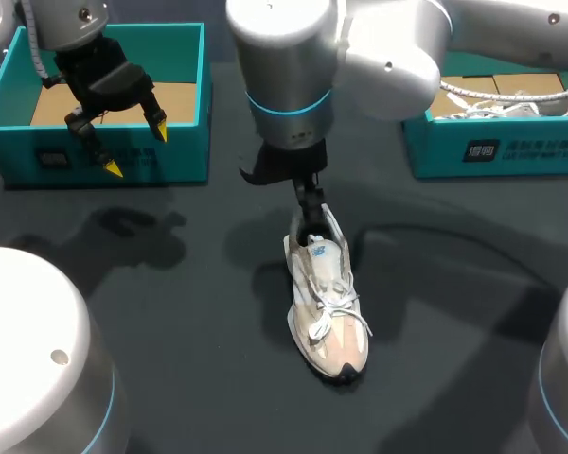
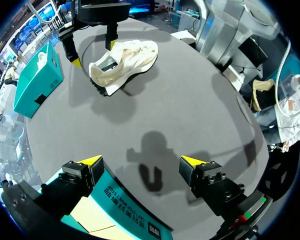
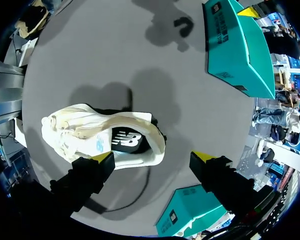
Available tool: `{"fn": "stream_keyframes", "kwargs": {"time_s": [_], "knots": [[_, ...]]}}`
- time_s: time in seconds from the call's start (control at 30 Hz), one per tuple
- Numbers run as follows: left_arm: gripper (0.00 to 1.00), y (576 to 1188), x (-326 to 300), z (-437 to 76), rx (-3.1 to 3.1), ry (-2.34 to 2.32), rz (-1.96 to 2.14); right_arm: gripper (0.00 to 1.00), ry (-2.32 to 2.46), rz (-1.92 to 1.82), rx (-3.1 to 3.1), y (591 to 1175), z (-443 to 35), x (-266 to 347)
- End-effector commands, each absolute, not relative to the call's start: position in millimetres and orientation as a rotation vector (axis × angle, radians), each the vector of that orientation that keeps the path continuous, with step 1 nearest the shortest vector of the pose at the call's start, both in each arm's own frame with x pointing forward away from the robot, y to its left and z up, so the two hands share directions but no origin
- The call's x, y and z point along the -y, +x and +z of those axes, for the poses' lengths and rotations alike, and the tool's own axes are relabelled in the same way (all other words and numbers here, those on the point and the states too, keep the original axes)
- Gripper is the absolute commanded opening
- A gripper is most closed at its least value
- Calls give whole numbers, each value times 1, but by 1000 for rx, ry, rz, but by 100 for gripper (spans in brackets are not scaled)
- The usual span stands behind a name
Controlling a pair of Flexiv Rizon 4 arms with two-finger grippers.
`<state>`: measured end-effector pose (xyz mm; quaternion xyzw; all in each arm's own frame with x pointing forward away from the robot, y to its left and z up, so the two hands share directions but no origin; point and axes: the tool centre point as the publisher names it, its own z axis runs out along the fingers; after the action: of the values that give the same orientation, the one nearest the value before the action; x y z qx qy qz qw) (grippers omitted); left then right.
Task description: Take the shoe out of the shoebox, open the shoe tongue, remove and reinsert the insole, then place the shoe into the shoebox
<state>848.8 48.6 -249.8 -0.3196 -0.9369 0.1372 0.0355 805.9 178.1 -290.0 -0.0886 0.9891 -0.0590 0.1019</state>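
Shoe's out on the worktop, heel end right under the right hand, which is spread wide, toe pointing away from it; left hand's spread too, way off over a box.

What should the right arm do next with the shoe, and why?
Probably lower the right gripper into the heel opening and pinch the insole. The shoe already lies on the table, its dark insole shows inside, and the gripper hangs open just above the heel, holding nothing.
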Motion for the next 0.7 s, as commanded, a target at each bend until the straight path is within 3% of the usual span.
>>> {"fn": "stream_keyframes", "kwargs": {"time_s": [0.03, 0.7], "knots": [[100, 848, -49, -250, 2880, -984, 418, 100, -277, -144, -2930, 812, -304, -173], [100, 848, -49, -250, 2880, -984, 418, 100, -270, 10, -2983, 835, -351, -162]]}}
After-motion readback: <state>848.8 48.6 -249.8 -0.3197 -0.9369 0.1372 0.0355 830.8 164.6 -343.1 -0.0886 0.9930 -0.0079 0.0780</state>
